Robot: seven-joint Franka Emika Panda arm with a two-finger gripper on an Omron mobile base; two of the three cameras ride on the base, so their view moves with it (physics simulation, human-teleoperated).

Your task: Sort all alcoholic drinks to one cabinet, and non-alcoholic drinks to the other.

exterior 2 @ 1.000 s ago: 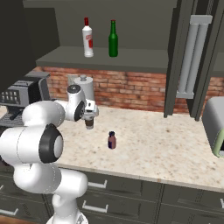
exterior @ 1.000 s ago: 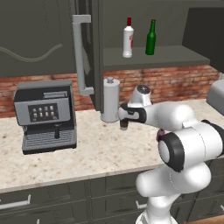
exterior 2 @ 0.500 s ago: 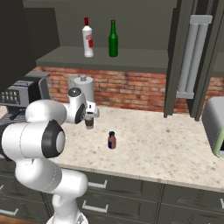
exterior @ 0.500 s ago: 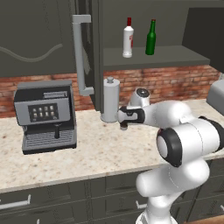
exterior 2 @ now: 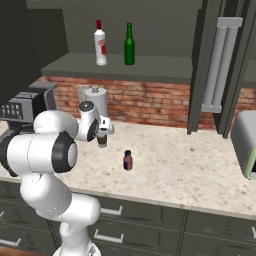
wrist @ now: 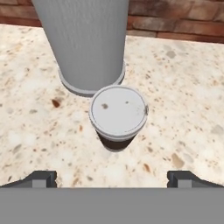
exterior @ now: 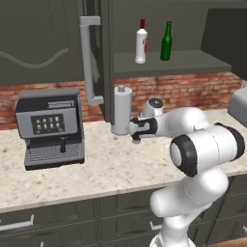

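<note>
On the open cabinet shelf (exterior: 193,61), above a red brick backsplash: two bottles, upright, side by side but apart.
- One white bottle (exterior: 141,42), red cap and red label, smooth body narrowing to a short neck.
- One green bottle (exterior: 166,42), slim dark glass, long neck.

The cabinet (exterior 2: 150,30) is dark grey and matt; its door (exterior: 99,53) stands open to one side and carries one long pale-grey vertical bar handle (exterior: 87,60). A second open door with a like handle (exterior 2: 220,65) shows at the other side in the right base view.

On the speckled beige stone counter (exterior 2: 190,165):
- One paper cup (wrist: 118,116), round white lid, dark brown sleeve below, upright, just in front of the paper towel roll; whether they touch I cannot tell.
- One paper towel roll, tall grey cylinder on a holder with a flared base ring and a small knob on top.
- One purple bottle (exterior 2: 128,160), tiny, dark cap, upright, standing alone and apart from the cup.
- One coffee machine (exterior: 50,126), boxy grey and black, button panel on the front, drip grid beneath.
- One pale rounded appliance (exterior 2: 246,145) at the counter's far end, cut off by the picture edge.

Gripper (wrist: 112,178): one, two dark tips spread wide, holding nothing, hovering over the cup with a tip to either side and clear of it.
</note>
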